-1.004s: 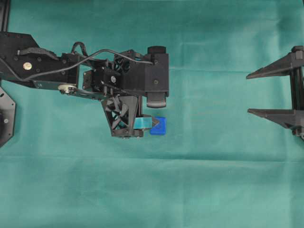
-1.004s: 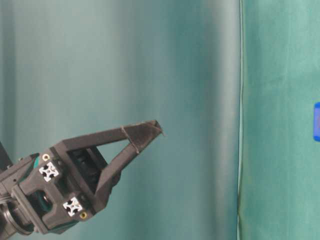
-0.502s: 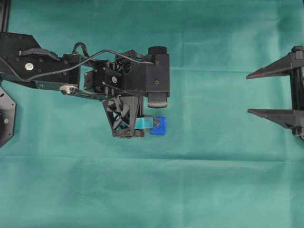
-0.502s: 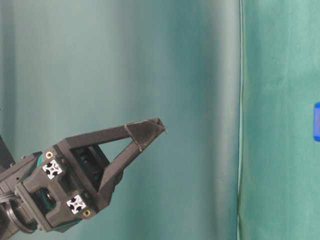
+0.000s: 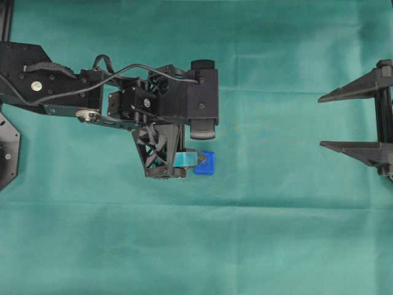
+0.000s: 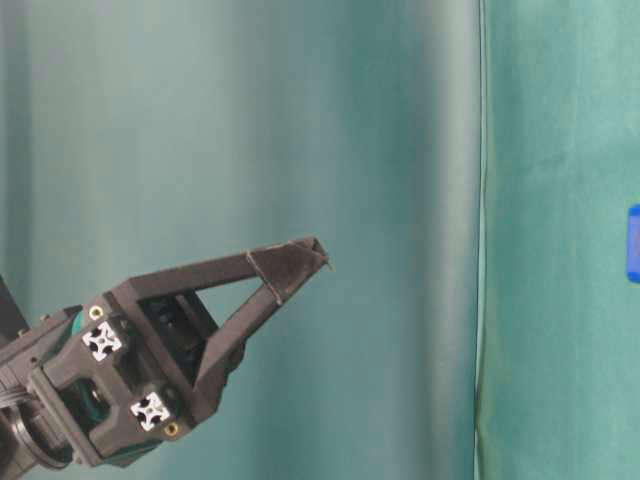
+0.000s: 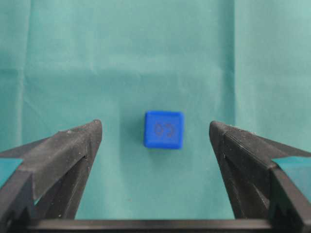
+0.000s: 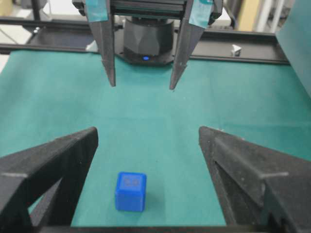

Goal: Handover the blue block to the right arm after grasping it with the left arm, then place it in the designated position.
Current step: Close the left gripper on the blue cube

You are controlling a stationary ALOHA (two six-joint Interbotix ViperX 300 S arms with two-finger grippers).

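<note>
While the blue block (image 5: 206,163) sits free on the green cloth (image 5: 276,233), a little left of the middle in the overhead view, you have the left arm (image 5: 92,98) stretched out from the left edge with its gripper (image 7: 155,141) hanging above it. Look through the left wrist camera and you see the cube lying on the cloth between the two spread fingers (image 7: 68,150), apart from both, with a faint dark mark on its upper face. Nothing is held there; the jaws stand wide. Your right gripper (image 5: 353,120) waits at the far right edge of the overhead view, well apart from the block, its two black fingers also spread wide with nothing between them. From the right wrist camera the block (image 8: 130,191) lies on the cloth nearer that camera than the teal-taped fingers (image 8: 108,53) of the left gripper, which point down above the cloth.
</note>
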